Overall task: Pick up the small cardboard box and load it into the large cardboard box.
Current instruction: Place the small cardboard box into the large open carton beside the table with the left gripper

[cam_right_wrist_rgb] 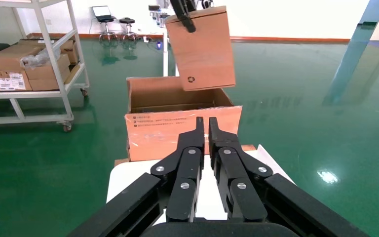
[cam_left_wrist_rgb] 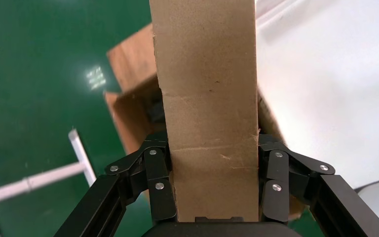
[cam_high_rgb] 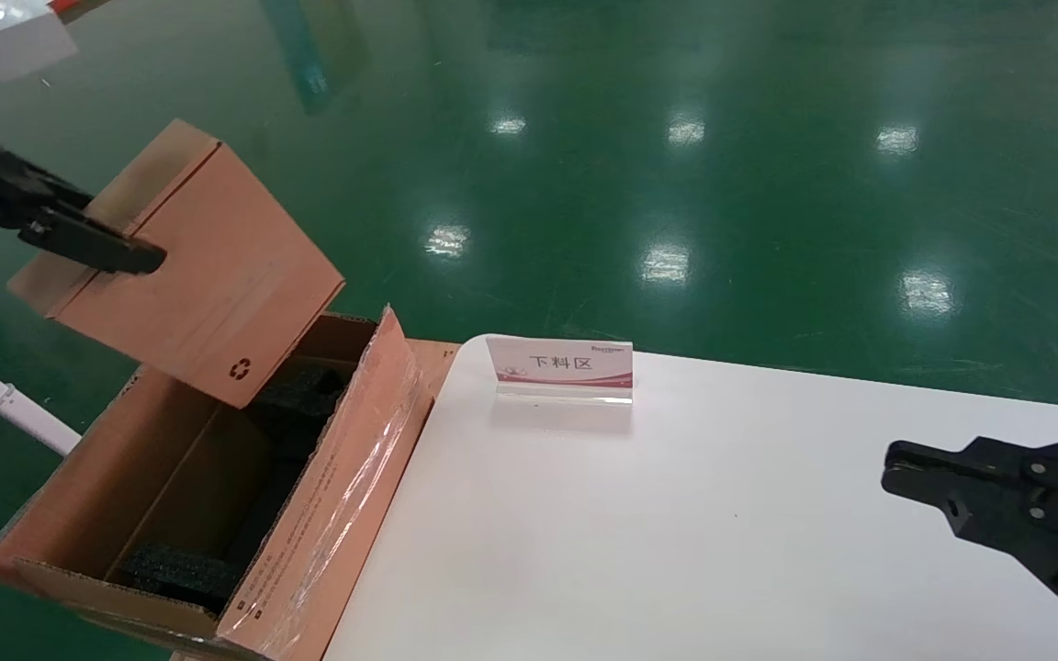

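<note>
Head view shows the left gripper (cam_high_rgb: 139,255) clamping the small cardboard box (cam_high_rgb: 208,275), tilted above the large cardboard box (cam_high_rgb: 327,514) off the worktop's (cam_high_rgb: 676,514) left edge: level it, then lower between the flaps; right gripper (cam_high_rgb: 896,477) idles, fingers closed.

From your right wrist camera, the right gripper (cam_right_wrist_rgb: 205,123) has its fingers pressed together over the white table (cam_right_wrist_rgb: 128,173). Beyond it the large cardboard box (cam_right_wrist_rgb: 177,131) stands open, and the left gripper (cam_right_wrist_rgb: 183,17) holds the small cardboard box (cam_right_wrist_rgb: 202,49) tilted above it.
</note>
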Controlling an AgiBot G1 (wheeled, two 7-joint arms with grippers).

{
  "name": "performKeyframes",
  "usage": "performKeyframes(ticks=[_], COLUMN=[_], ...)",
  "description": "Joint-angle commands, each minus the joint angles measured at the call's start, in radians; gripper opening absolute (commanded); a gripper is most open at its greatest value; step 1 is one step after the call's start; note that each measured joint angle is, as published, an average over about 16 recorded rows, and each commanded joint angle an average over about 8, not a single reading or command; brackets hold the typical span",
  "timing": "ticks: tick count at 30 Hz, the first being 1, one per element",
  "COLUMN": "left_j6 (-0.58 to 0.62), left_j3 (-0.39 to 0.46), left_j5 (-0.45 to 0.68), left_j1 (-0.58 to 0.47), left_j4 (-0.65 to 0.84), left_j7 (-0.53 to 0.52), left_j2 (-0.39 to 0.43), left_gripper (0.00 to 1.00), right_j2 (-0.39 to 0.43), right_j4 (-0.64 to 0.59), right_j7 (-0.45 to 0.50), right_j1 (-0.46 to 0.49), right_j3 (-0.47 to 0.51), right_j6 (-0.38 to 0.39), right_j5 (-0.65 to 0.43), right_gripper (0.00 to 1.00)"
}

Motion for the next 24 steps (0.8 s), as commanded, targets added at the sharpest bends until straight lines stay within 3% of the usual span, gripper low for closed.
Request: performKeyframes(ticks=[1,10,24], left_j6=[-0.001,-0.021,-0.073], left_j3=[0.049,0.191,0.257], left_j5=[-0.003,-0.015,-0.007], left_j1=[-0.019,-0.003,0.067], left_j4=[0.017,0.060,0.042], left_j7=[0.009,-0.001,-0.071], left_j2=[0.003,0.001,-0.044], left_gripper=[0.00,0.00,0.00], right_j2=[0.000,0.000,0.001], right_j4=[0.000,0.000,0.000], right_j7=[0.000,0.000,-0.001], right_j1=[0.000,0.000,0.000], right_j3=[0.000,-0.001,-0.002], right_j6=[0.000,0.000,0.001], right_j5=[0.000,0.000,0.001], right_gripper=[1.00,1.00,1.00])
